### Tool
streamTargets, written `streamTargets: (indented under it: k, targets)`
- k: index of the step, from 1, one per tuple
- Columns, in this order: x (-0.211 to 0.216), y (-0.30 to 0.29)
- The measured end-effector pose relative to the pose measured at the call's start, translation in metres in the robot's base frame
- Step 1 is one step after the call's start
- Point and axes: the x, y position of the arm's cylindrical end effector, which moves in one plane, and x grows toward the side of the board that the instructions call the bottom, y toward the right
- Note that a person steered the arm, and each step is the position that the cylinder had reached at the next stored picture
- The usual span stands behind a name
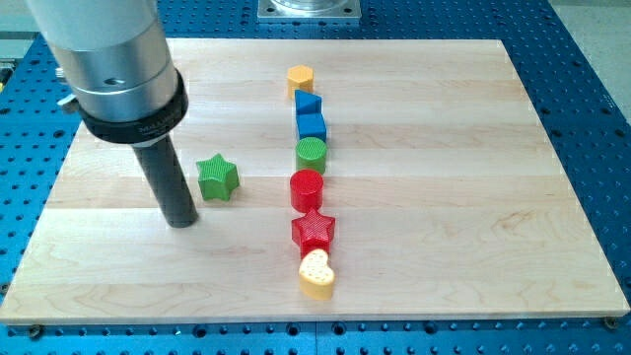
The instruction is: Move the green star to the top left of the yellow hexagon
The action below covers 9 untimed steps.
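— Camera view first: where is my tip?
— On the wooden board, left of centre, at the lower end of the dark rod. It stands just left of the green star and a little nearer than it, close beside but with a thin gap.
— Does it grasp anything?
— It is a bare rod with nothing to open or close, and it holds nothing.
— And the yellow hexagon?
— At the far end of a line of blocks running near to far through the middle of the board, well right of the star and farther off.
— What follows in that line?
— Coming nearer: a blue block, shape unclear, a blue cube, a green cylinder, a red cylinder, a red star, then a yellow heart nearest.
— Are they touching?
— Neighbours sit just beside or against each other; I cannot tell which.
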Motion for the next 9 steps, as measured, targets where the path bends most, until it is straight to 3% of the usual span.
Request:
streamTargets:
  k: [1,3,5,9]
  targets:
    - [-0.006,0.017]
    - [-0.079,0.025]
    - [-0.096,0.036]
    - [-0.221,0.056]
